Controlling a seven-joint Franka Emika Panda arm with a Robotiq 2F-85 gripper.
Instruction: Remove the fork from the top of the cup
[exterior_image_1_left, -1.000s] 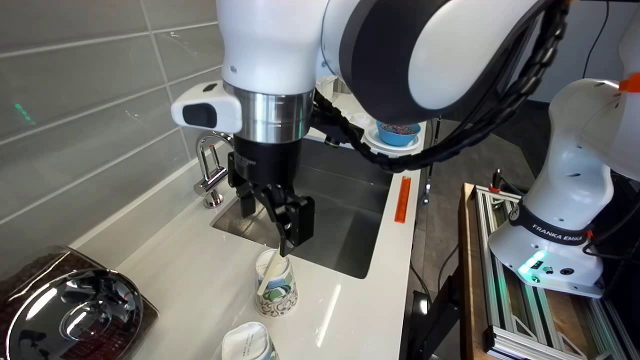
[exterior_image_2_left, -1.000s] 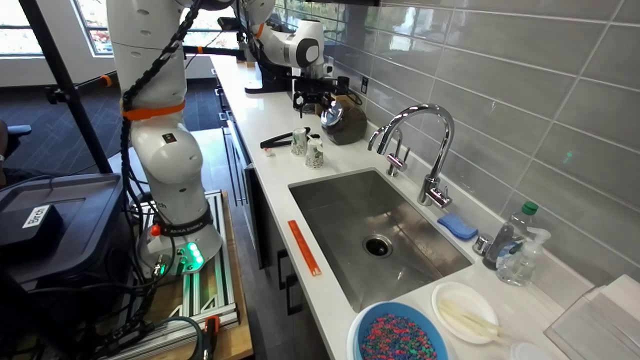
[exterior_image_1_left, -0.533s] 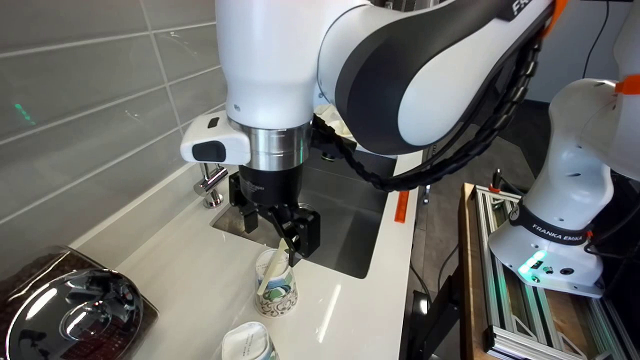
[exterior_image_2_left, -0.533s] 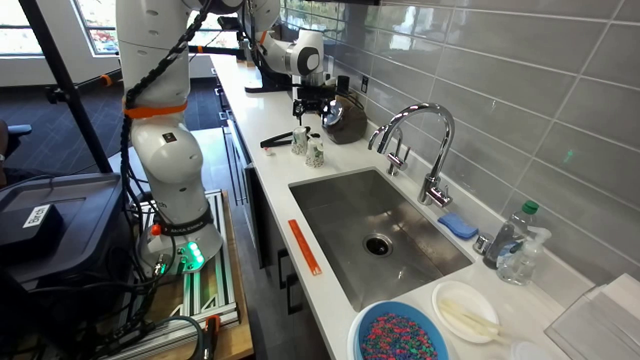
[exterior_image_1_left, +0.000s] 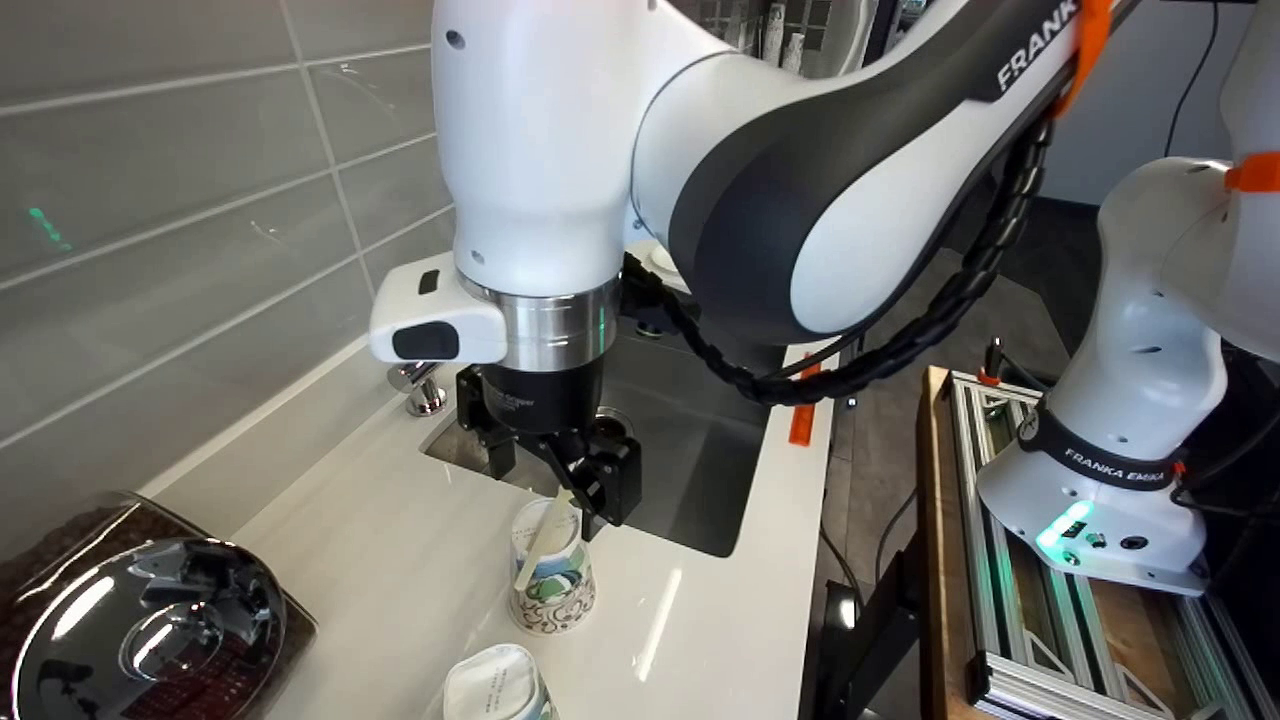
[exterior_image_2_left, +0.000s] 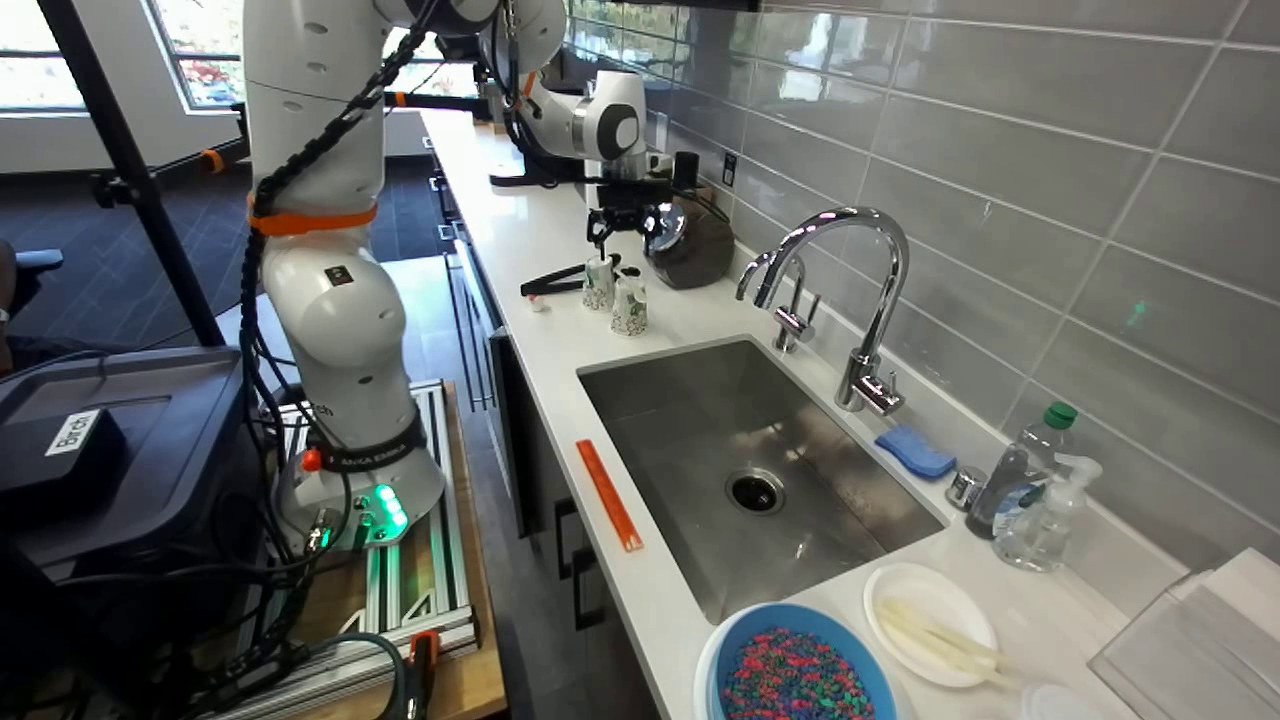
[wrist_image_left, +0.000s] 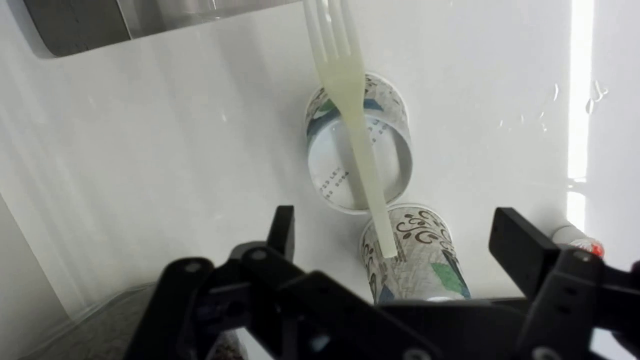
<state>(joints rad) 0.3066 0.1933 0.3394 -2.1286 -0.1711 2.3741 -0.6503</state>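
Observation:
The pale yellowish fork lies across the upturned base of a patterned paper cup in the wrist view. Its tines point to the top of the picture, and its handle end juts past the cup. In an exterior view the fork slants over the cup. The cup also shows in an exterior view, where the fork is too small to make out. My gripper is open and empty above the cups. Its fingers stand wide on either side of the handle end in the wrist view, apart from it. The gripper points down.
A second upturned cup stands close by, also in an exterior view. A lidded jar stands by the tiled wall. Black tongs lie behind the cups. The sink and faucet are near.
My arm and gripper have moved down toward the fork and cups, with the last half second slower. The fork and cups have not moved. The gripper stays open.

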